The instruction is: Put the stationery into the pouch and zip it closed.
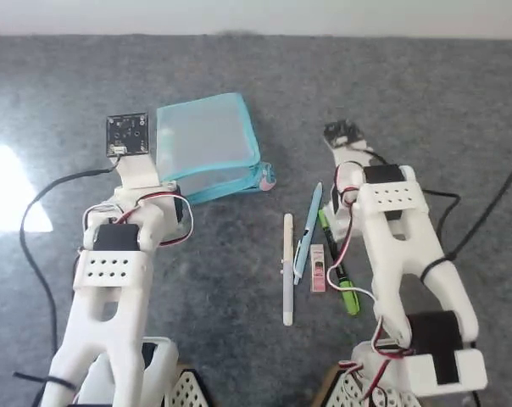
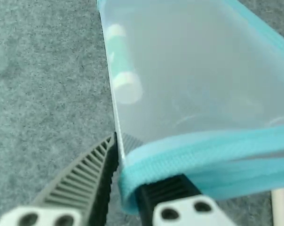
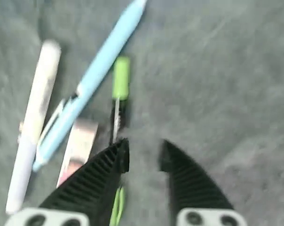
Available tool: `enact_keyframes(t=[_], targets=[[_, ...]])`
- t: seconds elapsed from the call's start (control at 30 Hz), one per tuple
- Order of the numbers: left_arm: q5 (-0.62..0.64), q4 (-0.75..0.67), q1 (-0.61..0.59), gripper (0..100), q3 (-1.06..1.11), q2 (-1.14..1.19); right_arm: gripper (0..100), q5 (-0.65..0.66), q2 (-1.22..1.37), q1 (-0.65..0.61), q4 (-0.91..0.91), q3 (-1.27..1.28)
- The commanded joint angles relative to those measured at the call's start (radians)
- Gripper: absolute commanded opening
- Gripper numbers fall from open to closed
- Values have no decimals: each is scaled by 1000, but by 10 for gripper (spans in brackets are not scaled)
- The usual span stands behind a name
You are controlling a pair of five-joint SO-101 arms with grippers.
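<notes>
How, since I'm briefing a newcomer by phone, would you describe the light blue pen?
On the grey table, find the teal pouch; to its right four items lie side by side. The light blue pen is second from the left, slanted between the white pen and the green marker, the only blue one.

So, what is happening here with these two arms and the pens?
The left gripper grips the zip edge of the pouch, which has one stick-like thing inside. The right gripper is open, over the table next to the green pen. The white pen, the blue pen and the eraser lie beside it on the table, none of them in the pouch yet.
</notes>
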Motion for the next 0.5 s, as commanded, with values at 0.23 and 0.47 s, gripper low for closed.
enact_keyframes(t=[0.23, 0.47], targets=[[-3, -18, -5, 12, -2, -6, 218, -2, -38, -125, 90, 120], [-3, -17, -5, 12, -4, -6, 213, -5, -41, -148, -19, 238]])
